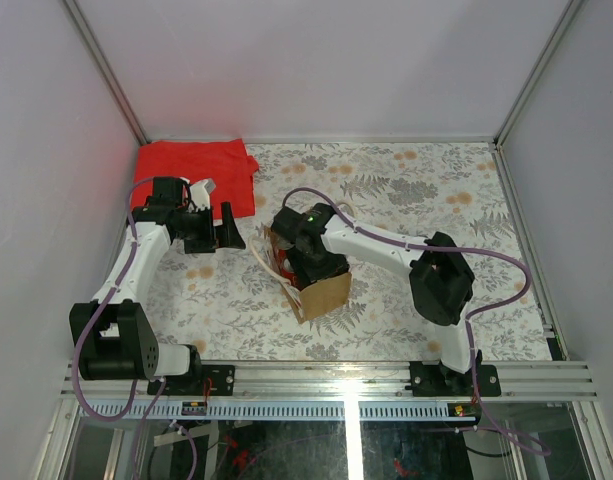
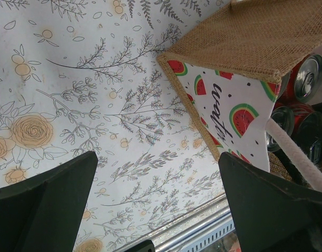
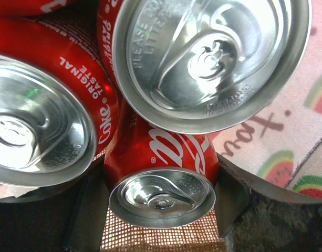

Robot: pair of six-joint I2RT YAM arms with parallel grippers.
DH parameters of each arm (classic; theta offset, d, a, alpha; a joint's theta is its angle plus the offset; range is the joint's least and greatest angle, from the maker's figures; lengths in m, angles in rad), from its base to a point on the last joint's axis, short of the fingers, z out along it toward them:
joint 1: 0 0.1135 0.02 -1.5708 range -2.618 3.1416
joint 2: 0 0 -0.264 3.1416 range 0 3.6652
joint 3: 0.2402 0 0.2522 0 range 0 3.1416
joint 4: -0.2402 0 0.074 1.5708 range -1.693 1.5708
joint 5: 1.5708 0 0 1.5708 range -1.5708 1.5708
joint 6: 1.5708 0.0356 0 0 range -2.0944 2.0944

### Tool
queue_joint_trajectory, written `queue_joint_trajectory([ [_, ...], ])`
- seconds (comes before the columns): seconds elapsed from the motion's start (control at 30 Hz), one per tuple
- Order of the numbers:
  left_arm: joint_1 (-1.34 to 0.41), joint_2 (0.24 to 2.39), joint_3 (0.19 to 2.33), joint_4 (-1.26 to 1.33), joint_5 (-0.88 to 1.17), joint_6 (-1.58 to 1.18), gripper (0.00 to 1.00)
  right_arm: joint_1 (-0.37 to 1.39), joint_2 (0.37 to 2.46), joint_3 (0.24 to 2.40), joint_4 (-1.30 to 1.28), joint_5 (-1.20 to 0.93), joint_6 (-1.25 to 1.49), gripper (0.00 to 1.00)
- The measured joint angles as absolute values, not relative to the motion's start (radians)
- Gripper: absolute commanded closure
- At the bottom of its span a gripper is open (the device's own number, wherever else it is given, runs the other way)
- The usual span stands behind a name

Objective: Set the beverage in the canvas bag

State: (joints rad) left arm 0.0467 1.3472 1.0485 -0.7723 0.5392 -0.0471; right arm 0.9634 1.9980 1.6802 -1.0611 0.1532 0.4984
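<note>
Red cola can [image 3: 162, 173] fills the bottom of the right wrist cam, lid facing the lens. The right gripper [image 3: 162, 207] has a dark finger pressed on each side of it, so it's clamped on the can at about three-quarters span. Two more cans [image 3: 208, 58] crowd in just above and to the left, touching the held one. Behind them is a white lining w/ watermelon print [image 3: 287, 147], and coarse tan weave runs below, so the can sits inside the canvas bag [image 3: 150, 239].

The top cam shows just a sliver of the cans. It also shows the right gripper [image 1: 311, 262] sunk into the mouth of the bag [image 1: 326, 295], which sits mid-table w/ a cream handle [image 1: 296, 300] trailing off its near-left corner.

The left wrist cam gives the side look the others lack. It shows the bag's burlap wall [image 2: 245, 37], the printed lining, a cream handle crossing the mouth, and can tops [image 2: 308, 76] packed inside. The left gripper [image 2: 156, 163] hangs wide apart w/ nothing between its fingers. It hovers over bare tablecloth left of the bag, not touching it.

The tablecloth [image 1: 436, 190] is pale w/ grey fern and orange flower print. A folded red cloth [image 1: 201, 165] lies at the far-left corner, behind the left gripper [image 1: 226, 228]. Plain white walls [image 1: 316, 60] box in three sides, and an aluminium rail [image 1: 336, 378] at the near edge carries both arm bases.
</note>
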Motion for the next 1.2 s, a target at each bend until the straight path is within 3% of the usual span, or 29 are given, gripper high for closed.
queue_joint_trajectory([
  [0.2, 0.047, 1.347, 1.048, -0.772, 0.539, -0.047, 0.00, 0.966, 1.996, 1.680, -1.060, 0.165, 0.503, 0.23],
  [0.23, 0.047, 1.347, 1.049, -0.772, 0.539, -0.047, 0.00, 0.967, 1.996, 1.680, -1.061, 0.167, 0.505, 0.16],
  [0.27, 0.047, 1.347, 1.048, -0.772, 0.540, -0.047, 0.00, 0.968, 1.996, 1.680, -1.061, 0.168, 0.506, 0.02],
  [0.3, 0.047, 1.347, 1.048, -0.772, 0.540, -0.047, 0.00, 0.968, 1.996, 1.682, -1.064, 0.172, 0.508, 0.00],
  [0.8, 0.047, 1.347, 1.048, -0.772, 0.540, -0.047, 0.00, 0.968, 1.945, 1.827, -1.135, 0.194, 0.516, 0.00],
  [1.2, 0.047, 1.348, 1.049, -0.772, 0.540, -0.047, 0.00, 0.962, 1.906, 2.281, -1.181, 0.296, 0.479, 0.00],
])
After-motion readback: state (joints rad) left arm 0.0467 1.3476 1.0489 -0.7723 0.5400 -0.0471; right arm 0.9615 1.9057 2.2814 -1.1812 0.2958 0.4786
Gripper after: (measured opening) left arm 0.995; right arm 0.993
